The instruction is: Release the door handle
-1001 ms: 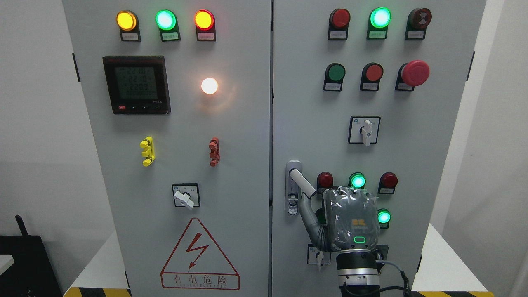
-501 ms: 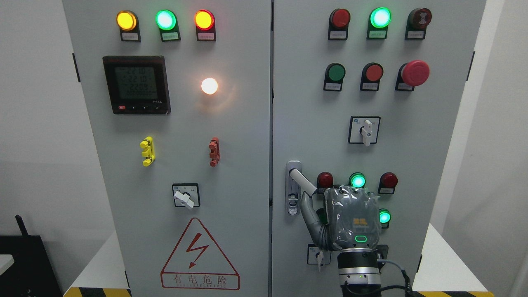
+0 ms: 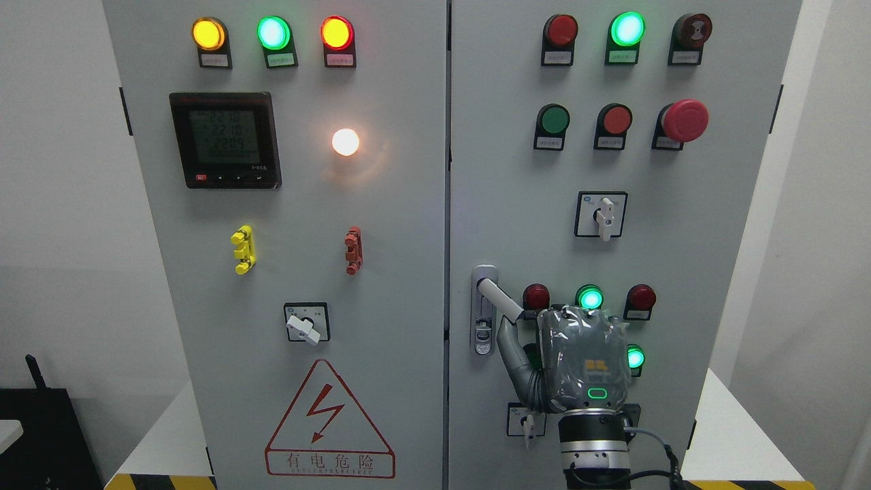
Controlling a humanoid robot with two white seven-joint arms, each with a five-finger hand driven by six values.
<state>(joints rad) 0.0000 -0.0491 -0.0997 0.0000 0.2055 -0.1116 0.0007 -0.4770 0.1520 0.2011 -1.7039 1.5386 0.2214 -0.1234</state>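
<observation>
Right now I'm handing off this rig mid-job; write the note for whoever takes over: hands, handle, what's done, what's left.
Right hand: in front of the right cabinet door, back of the hand to the camera, thumb reaching up to the tip of the door handle. Whether it grips cannot be told.
Left hand: not in view.
Handle: swung out of its lock plate, slanting down to the right.
Done: handle turned out.
Left: clear the thumb off the handle and draw the hand back.

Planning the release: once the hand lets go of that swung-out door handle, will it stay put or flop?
The handle looks like stiff metal, pivoted at its upper end, so it probably holds its tilt. It could swing back if sprung. The right hand sits just below it.
</observation>
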